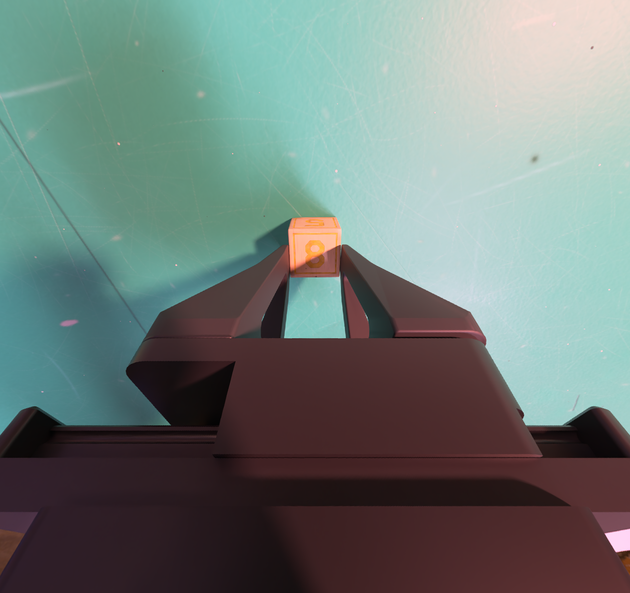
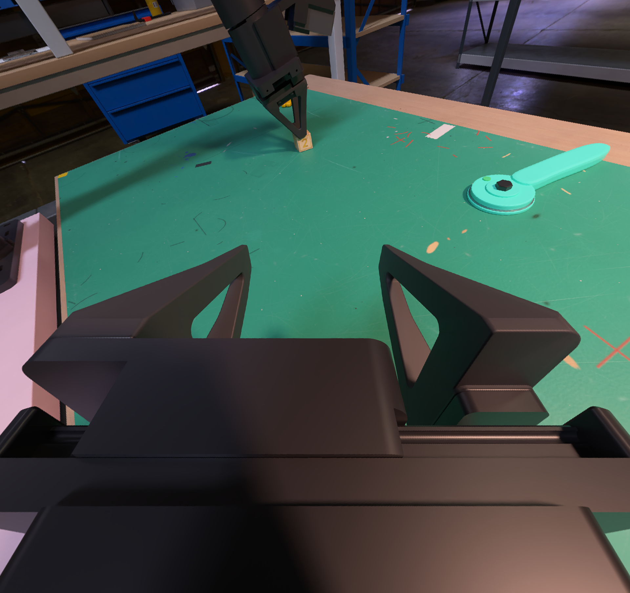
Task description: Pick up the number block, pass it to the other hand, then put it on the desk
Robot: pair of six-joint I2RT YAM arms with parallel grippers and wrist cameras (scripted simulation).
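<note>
Dark fingers of the left gripper [image 1: 315, 262] are seen nearest in the left wrist view, drawn in on either side of the number block [image 1: 314, 247], which is pinched low between their tips. From the right wrist view the block [image 2: 303, 142] is seen resting on the green mat [image 2: 306, 222] of the desk [image 2: 443, 107], far across from the right gripper [image 2: 314, 256], with the left arm [image 2: 259, 30] reaching down onto it from above. The right gripper is held spread wide and empty above the near part of the mat. A turquoise cutter [image 2: 531, 181] with a round head and long handle is lying well apart from the block, off to the right. The block is judged to be gripped but not yet lifted. Trouble could be caused by the shallow hold: only the tips are engaged, so the block might be twisted or dropped on the lift. At the pass, little free surface would be left for the right fingers, and a clash of tips could be caused.
</note>
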